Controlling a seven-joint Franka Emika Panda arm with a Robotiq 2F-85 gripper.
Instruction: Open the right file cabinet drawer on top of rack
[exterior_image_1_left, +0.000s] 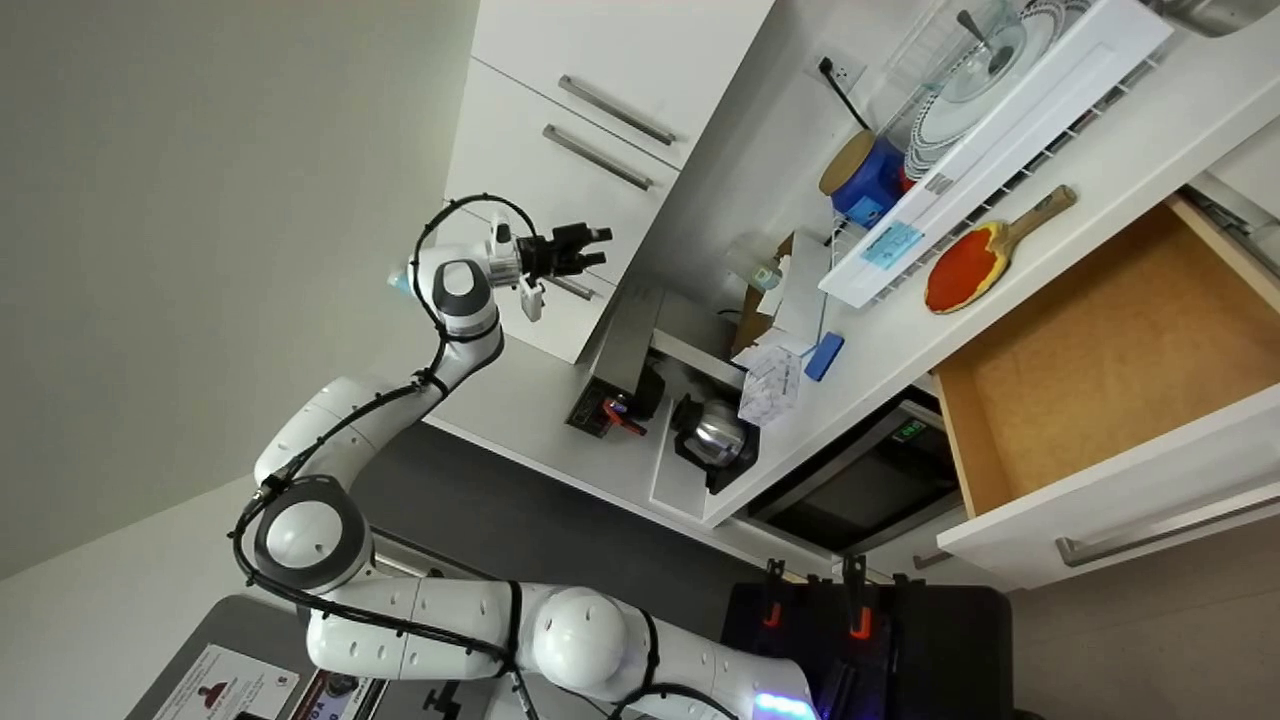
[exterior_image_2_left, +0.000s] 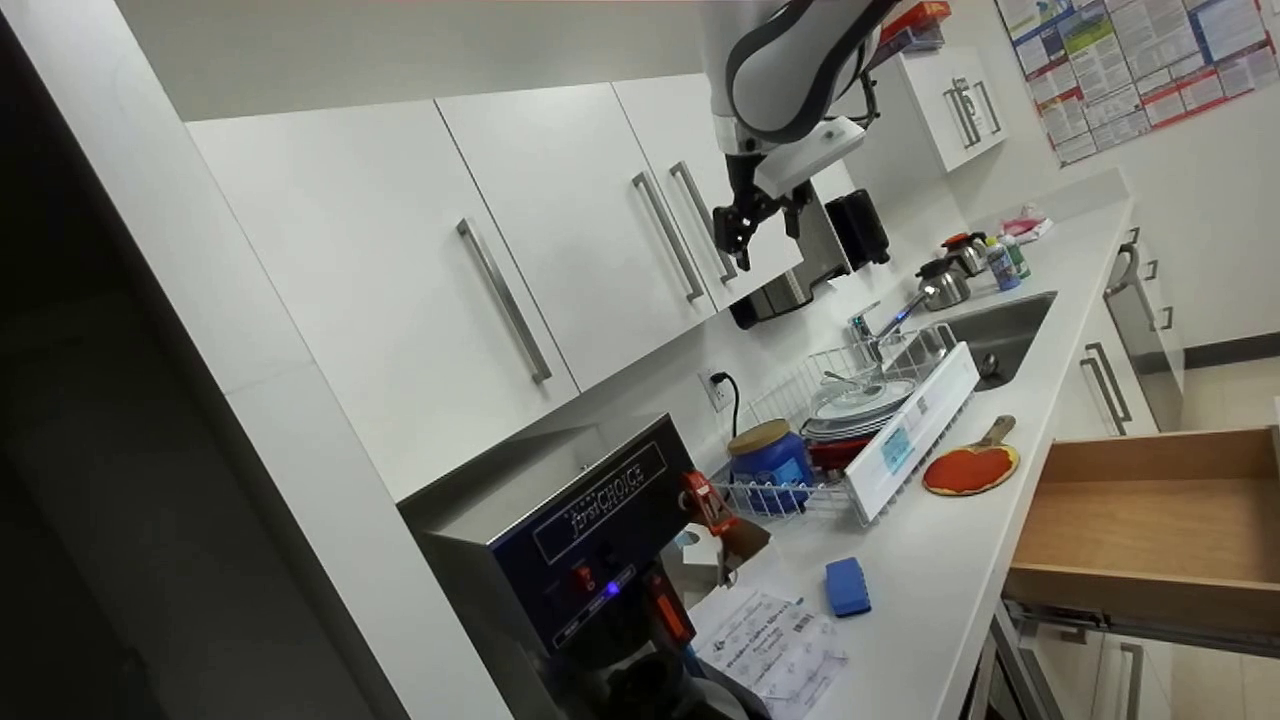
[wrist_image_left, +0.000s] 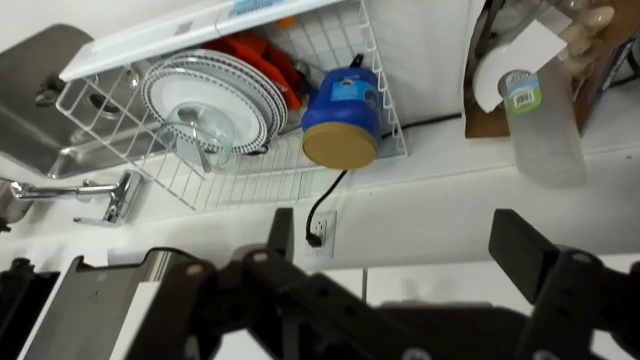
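The right cabinet door (exterior_image_2_left: 672, 125), which I take for the task's drawer, hangs shut in the wall cabinet (exterior_image_2_left: 330, 230) above the dish rack (wrist_image_left: 270, 167). Its bar handle (exterior_image_2_left: 695, 203) sits close to the one on the middle door (exterior_image_2_left: 565, 210), either side of their seam, presumably so the pair part from the centre. I have the gripper (wrist_image_left: 397, 240) spread wide, nothing between its fingers (wrist_image_left: 520, 250), which should suit straddling that slim bar. It covers part of the handle in an exterior view, so I can't fairly tell whether they touch. Below, plates (wrist_image_left: 215, 90) lean together, likely to drain.
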